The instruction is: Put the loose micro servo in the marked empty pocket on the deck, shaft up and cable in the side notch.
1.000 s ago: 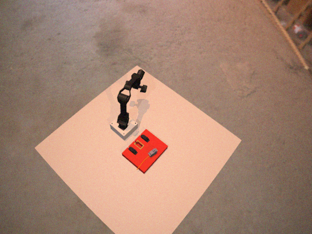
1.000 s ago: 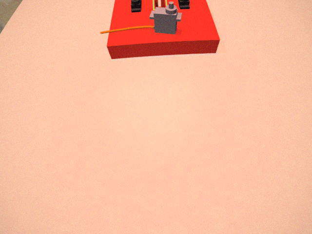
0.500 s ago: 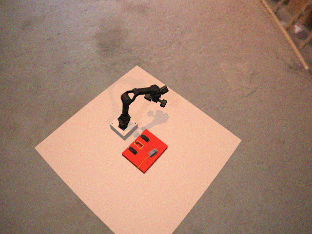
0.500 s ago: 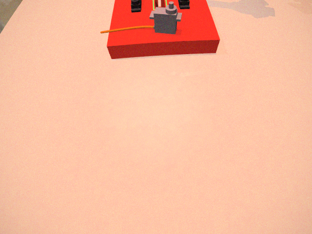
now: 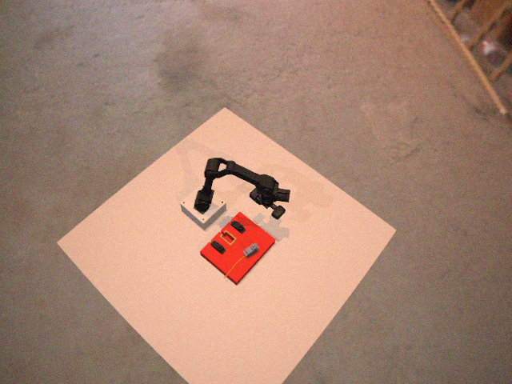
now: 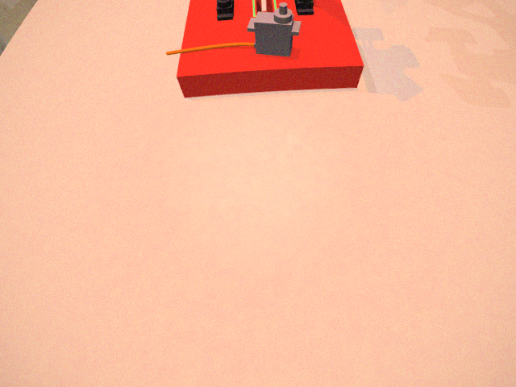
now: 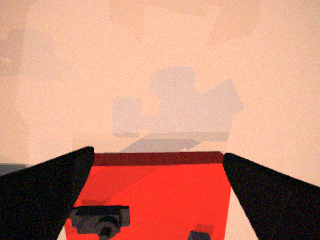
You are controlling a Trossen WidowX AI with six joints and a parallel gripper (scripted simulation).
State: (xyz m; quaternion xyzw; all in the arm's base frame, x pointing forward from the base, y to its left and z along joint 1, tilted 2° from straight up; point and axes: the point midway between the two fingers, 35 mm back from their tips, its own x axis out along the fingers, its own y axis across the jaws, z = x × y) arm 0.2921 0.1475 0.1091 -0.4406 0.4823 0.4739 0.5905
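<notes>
The red deck (image 5: 248, 266) (image 6: 266, 79) (image 7: 170, 190) lies on the pale mat in front of the arm's base (image 5: 203, 213). The loose grey micro servo (image 5: 250, 250) (image 6: 273, 37) stands upright on the deck near its right edge, shaft up. Its orange cable (image 5: 232, 266) (image 6: 208, 47) trails off over the deck's edge. The marked empty pocket (image 5: 223, 234) (image 6: 253, 6) has a light outline and lies between two black mounted servos (image 5: 238, 226) (image 5: 218, 246). My gripper (image 5: 278, 211) (image 7: 160, 156) is open and empty. It hangs beside the deck's far corner, apart from the servo.
The wrist view shows one black mounted servo (image 7: 100, 217) between my fingers at the bottom. The mat (image 5: 165, 289) lies on a grey floor. A wooden rack (image 5: 471, 58) stands far off at the top right.
</notes>
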